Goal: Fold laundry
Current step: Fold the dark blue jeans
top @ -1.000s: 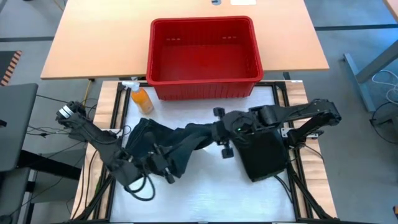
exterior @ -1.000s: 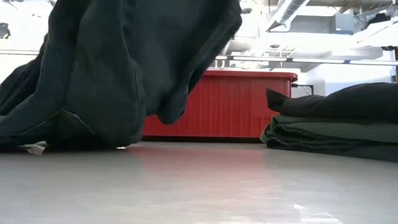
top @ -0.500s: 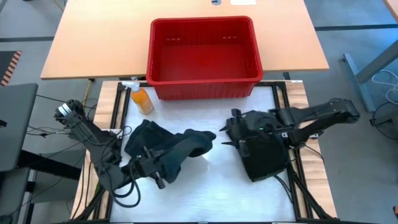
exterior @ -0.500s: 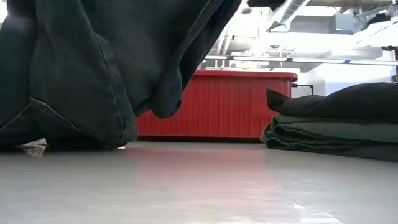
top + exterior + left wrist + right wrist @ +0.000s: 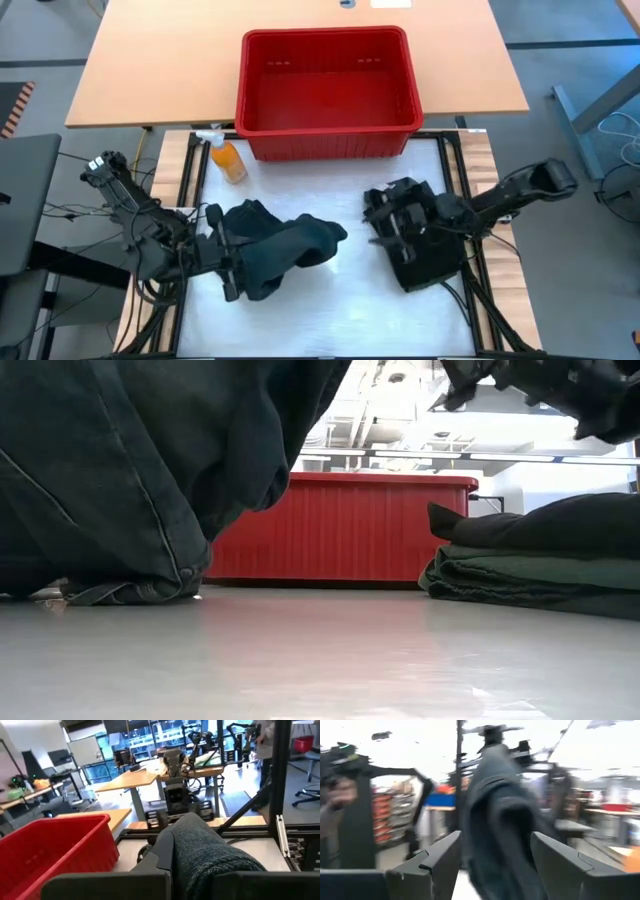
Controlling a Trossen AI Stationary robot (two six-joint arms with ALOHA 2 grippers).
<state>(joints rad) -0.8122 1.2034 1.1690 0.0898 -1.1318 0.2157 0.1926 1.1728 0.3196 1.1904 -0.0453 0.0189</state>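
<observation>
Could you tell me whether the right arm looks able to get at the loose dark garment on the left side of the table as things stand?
Probably yes. The right gripper hangs open above the folded stack, and bare table lies between it and the dark garment. Nothing blocks that path, though the left gripper already holds the cloth.

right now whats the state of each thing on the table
dark garment: bunched, unfolded, gripped by left gripper
folded stack: flat, black piece over green
red basket: upright, empty
orange bottle: standing beside the basket
right gripper: open, holding nothing, above the stack
</observation>
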